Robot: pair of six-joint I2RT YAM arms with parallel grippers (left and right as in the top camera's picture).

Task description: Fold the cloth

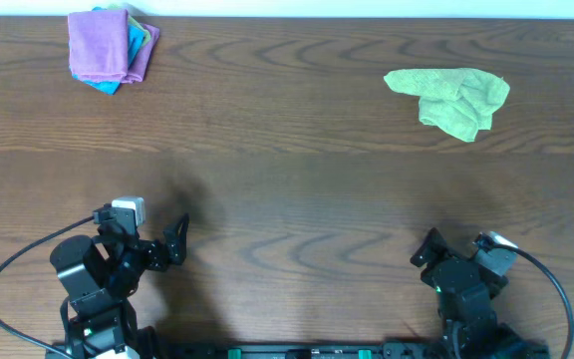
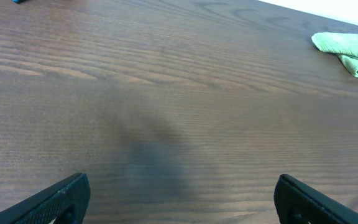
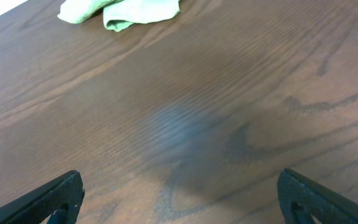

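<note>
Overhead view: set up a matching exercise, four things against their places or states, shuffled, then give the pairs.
Things:
1. pinkish-purple cloth
2. lime-green cloth
3. blue cloth
4. left claw

Places or states:
A. crumpled, alone at the back right
B. open, nothing between its fingers
C. folded, on top of the back-left pile
D. peeking out from under another cloth

Pairs: 1-C, 2-A, 3-D, 4-B

Noted a crumpled lime-green cloth (image 1: 450,100) on a dark wood-grain table (image 1: 287,189), the table's far edge just behind that cloth. Spotted a bright blue cloth (image 1: 108,87) well left of the lime-green cloth, mostly covered, its lower corner and a strip on its right side peeking out.
</note>
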